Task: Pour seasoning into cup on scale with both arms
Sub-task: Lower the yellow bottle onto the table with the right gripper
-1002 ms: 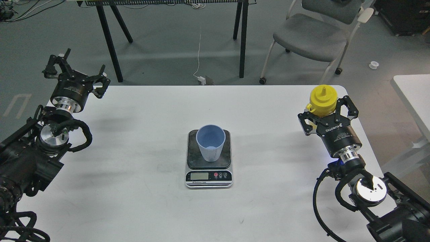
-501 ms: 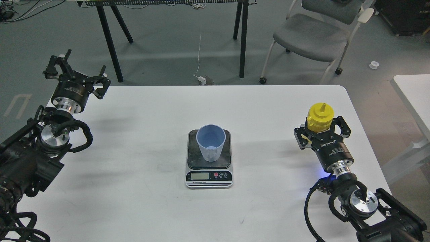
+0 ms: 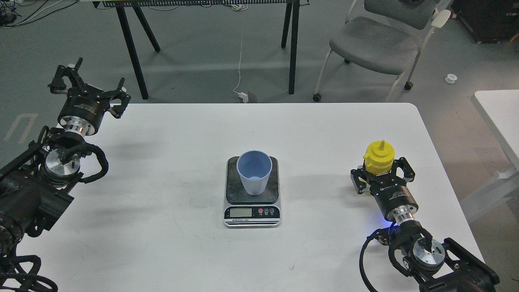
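The light blue ribbed cup [image 3: 254, 172] stands upright on the dark plate of the small scale [image 3: 252, 211] at the table's middle. My right gripper [image 3: 381, 175] is shut on the yellow seasoning bottle [image 3: 378, 157], which is upright with its nozzle pointing up, low over the table's right side and well right of the cup. My left gripper [image 3: 89, 87] is open and empty at the table's far left corner, its fingers [image 3: 61, 79] spread wide.
The white table [image 3: 182, 134] ends at a rounded far right corner. Behind it stand black table legs [image 3: 131, 48] and a grey chair [image 3: 377, 44]. Another white table edge [image 3: 498, 109] is to the right.
My right gripper has moved down with the yellow bottle, over the table's right side. My left gripper has stayed still.
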Controlling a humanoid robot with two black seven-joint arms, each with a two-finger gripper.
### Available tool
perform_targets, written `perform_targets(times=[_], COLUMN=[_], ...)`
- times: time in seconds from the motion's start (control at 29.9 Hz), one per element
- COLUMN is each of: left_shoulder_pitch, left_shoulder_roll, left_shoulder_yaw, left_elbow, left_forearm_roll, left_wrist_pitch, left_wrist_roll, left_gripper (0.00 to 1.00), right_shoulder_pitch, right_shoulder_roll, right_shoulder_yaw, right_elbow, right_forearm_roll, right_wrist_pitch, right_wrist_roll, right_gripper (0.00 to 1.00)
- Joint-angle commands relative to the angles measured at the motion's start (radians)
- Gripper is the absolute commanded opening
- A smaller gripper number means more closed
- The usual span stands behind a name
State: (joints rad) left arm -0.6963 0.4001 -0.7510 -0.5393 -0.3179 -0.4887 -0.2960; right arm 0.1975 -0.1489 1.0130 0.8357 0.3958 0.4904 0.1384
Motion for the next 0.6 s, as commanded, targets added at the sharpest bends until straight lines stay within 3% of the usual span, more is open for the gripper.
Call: perform_targets(times=[0.0,0.2,0.57], left_shoulder_pitch=[-0.003,-0.002,0.004], left_shoulder_roll=[0.005,0.008,0.011], left_shoulder_yaw=[-0.001,-0.001,-0.001], left_elbow=[-0.028,-0.054,-0.054], left_forearm_roll=[0.0,-0.001,0.0], left_wrist_pitch=[0.0,0.0,0.0], left_wrist_roll=[-0.002,-0.005,-0.002], left_gripper=[1.0,1.0,1.0], right_shoulder_pitch=[0.0,-0.003,-0.046], right_shoulder_roll=[0.0,0.0,-0.009], right_shoulder_yaw=[0.001,0.01,0.013], right_elbow=[0.003,0.005,0.091], right_forearm_roll=[0.001,0.001,0.001], right_wrist_pitch=[-0.002,-0.002,-0.002], right_wrist_roll=[0.001,0.009,0.01], right_gripper=[0.52,0.97,0.99])
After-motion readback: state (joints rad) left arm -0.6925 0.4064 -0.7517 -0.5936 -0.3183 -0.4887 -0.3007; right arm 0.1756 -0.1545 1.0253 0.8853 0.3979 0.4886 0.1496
